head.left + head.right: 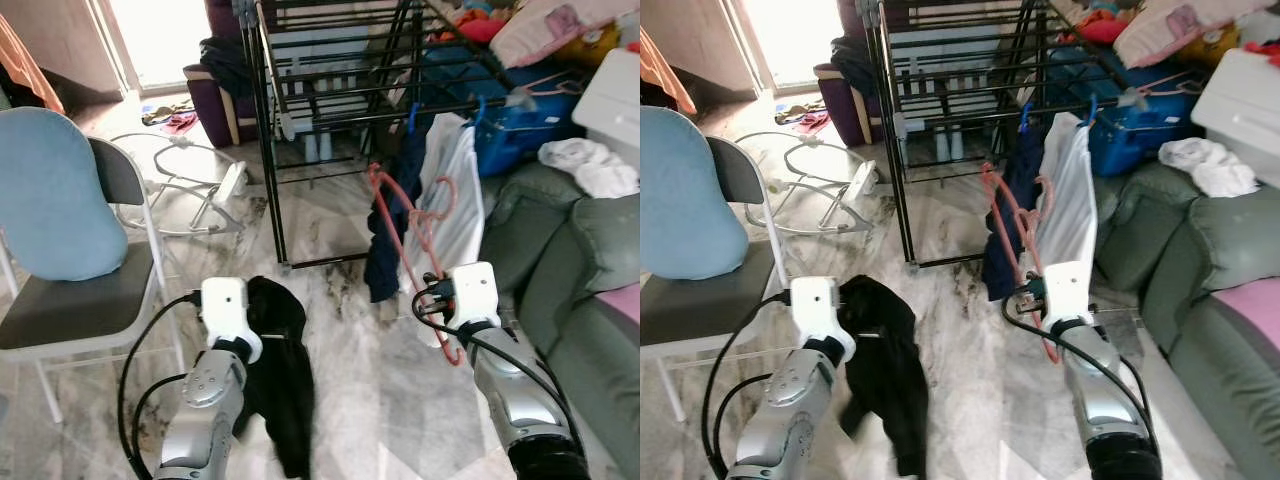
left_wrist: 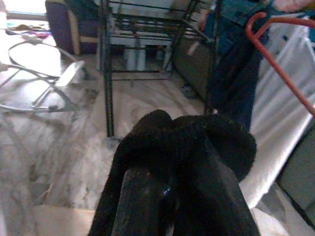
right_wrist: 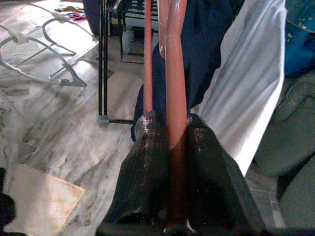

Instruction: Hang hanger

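The right gripper (image 3: 170, 142) is clamped on the red hanger (image 1: 405, 225) at centre right, its long axis rising toward the black drying rack (image 1: 340, 100) above. The left gripper (image 2: 167, 182) clutches a black garment (image 1: 280, 370), lower centre.

Red hanger (image 1: 400, 225); black garment (image 1: 280, 370) – grey-veined (marbled) floor (image 1: 350, 340).
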`<state>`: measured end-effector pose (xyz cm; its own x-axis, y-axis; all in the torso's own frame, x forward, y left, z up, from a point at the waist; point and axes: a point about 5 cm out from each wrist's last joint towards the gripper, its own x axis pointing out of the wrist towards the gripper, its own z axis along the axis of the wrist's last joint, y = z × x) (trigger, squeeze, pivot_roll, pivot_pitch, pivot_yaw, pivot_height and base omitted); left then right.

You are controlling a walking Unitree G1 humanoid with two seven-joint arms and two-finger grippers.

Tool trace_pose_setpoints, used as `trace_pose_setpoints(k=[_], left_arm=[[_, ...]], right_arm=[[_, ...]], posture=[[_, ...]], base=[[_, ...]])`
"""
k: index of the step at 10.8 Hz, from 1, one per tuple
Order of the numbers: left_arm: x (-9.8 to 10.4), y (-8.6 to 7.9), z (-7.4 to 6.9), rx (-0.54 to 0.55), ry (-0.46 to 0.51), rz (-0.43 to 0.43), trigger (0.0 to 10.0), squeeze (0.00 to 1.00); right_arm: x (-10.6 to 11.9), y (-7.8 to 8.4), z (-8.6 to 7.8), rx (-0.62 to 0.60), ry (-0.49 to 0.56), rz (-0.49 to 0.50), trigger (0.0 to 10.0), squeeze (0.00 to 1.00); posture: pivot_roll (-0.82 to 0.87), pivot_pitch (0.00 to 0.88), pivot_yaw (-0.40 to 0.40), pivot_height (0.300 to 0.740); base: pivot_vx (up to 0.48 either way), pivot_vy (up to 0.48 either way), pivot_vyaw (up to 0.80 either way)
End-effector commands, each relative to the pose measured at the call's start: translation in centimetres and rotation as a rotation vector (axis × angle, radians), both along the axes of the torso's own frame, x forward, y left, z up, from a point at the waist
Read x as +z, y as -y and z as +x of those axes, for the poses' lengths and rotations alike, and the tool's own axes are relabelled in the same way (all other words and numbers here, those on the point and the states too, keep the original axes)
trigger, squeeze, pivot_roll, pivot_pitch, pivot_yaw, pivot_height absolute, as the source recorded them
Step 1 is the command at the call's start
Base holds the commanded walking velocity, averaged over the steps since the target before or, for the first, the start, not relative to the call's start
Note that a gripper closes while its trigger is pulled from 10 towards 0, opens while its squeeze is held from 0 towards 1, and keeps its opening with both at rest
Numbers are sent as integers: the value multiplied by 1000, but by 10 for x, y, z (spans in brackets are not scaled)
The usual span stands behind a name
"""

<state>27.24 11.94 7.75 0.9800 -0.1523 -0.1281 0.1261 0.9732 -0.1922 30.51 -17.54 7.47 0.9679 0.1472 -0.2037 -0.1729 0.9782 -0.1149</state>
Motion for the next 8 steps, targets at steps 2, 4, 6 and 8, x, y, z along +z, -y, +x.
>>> trace_pose_setpoints(k=[2,4,6,8], left_arm=[[7,-3,4,30,17,15,10000,0],[7,-2,5,30,13,17,10000,0],[6,3,3,15,7,18,10000,0],[6,1,4,21,5,21,10000,0]], right_arm=[[4,-9,3,33,11,12,10000,0],[3,-8,3,23,11,-5,10000,0],[5,-10,6,19,10,16,10000,0],[4,-12,6,23,11,16,10000,0]], posture=[[-83,0,12,740],[-82,0,9,740],[-79,0,5,740],[-73,0,3,740]], base=[[0,0,0],[-259,0,0],[-278,0,0],[-296,0,0]])
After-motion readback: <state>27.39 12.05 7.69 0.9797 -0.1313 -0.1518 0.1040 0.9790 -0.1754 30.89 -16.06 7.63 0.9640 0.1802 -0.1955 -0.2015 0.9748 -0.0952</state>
